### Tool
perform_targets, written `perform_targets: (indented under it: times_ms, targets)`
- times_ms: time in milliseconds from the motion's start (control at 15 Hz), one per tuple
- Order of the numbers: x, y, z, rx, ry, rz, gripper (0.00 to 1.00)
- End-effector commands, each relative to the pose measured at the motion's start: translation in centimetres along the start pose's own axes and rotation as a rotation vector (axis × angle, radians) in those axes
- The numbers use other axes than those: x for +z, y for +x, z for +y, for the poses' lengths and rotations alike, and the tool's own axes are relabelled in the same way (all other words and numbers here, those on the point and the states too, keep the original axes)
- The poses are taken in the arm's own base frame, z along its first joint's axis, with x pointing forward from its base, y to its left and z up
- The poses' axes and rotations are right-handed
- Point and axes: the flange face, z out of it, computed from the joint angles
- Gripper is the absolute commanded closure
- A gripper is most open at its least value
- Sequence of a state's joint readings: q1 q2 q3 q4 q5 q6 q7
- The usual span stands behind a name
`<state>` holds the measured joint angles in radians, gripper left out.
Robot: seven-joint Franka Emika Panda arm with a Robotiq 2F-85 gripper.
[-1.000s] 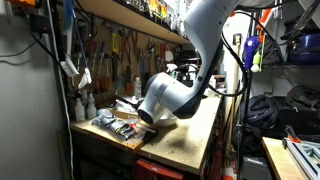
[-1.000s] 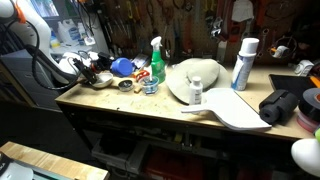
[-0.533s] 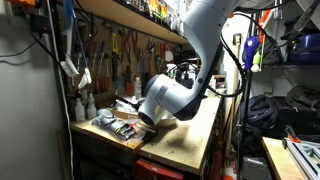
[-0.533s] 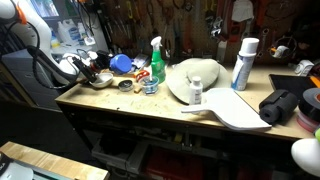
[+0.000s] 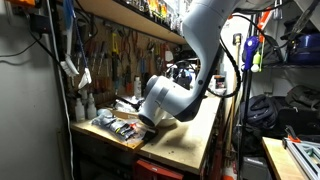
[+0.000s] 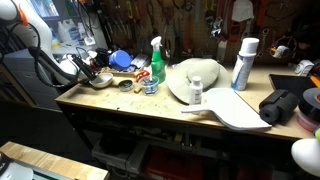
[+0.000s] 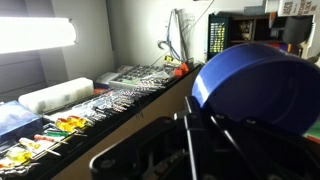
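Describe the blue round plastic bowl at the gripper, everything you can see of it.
Plain blue round plastic bowl: smooth, slightly glossy, with a rounded wall, a thin rim and no markings. In the wrist view it lies tilted on its side just beyond the dark fingers, which seem to pinch its rim; the contact is in shadow. In an exterior view the bowl hangs clear above the wooden workbench.

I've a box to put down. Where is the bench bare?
Bare wood runs along the bench front, before the green spray bottle, up to the white dustpan. Crowded behind, around the blue bowl and white hat.
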<state>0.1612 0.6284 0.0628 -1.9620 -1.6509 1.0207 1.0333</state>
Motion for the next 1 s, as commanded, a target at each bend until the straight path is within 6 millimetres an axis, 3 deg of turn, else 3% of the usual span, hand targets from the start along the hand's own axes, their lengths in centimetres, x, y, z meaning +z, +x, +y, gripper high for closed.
perform_targets:
  times_ms: [0, 333, 667, 933]
  targets:
    - [-0.2, 0.2, -0.2, -0.069, 0.120, -0.022, 0.93]
    - [-0.1, 1.1, 2.2, -0.100, 0.364, -0.051, 0.93]
    - [4.5, 1.7, 6.3, -0.095, 0.608, -0.061, 0.93]
    - [6.7, 0.9, 8.3, -0.106, 0.819, -0.043, 0.94]
